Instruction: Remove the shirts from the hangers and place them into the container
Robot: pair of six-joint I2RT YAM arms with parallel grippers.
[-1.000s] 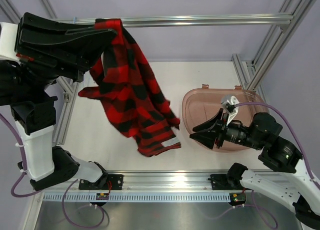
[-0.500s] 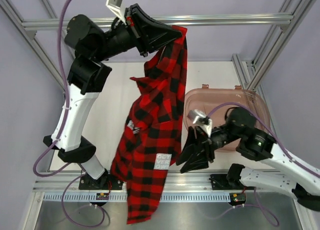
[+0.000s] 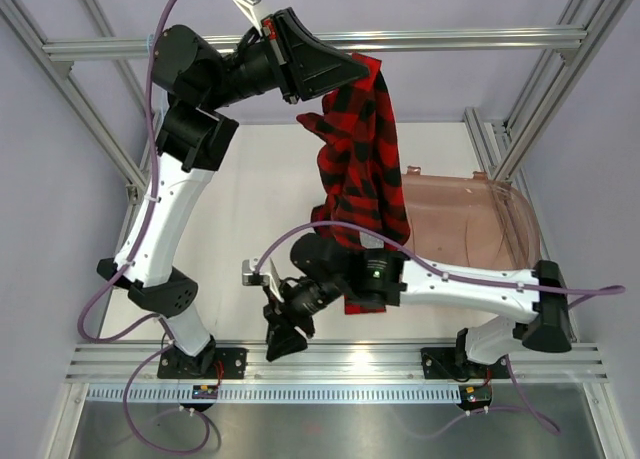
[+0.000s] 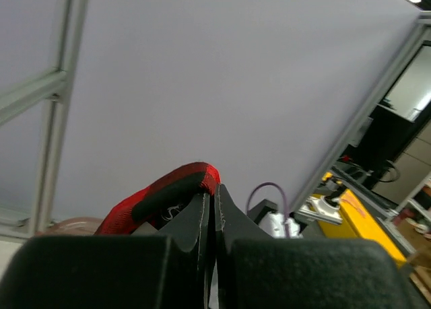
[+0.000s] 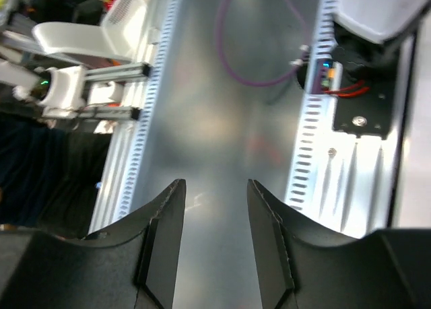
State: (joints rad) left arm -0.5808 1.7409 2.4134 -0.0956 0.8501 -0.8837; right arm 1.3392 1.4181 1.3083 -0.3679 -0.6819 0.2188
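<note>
Red-black shirt (image 3: 362,169) hangs from left tool (image 3: 370,72), clamped on it; right tool (image 3: 279,345) apart, beside hem.

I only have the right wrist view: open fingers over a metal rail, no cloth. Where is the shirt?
Observer: The shirt hangs from the left gripper, which is shut on a fold up by the top frame bar.
Operator: Is it over the tub?
Observer: From above, its lower part overlaps the tub at the left edge; it hangs rather than lies inside.
Operator: And my gripper?
Observer: The right gripper is empty, pointing at the near rail, left of the shirt's hem.
</note>
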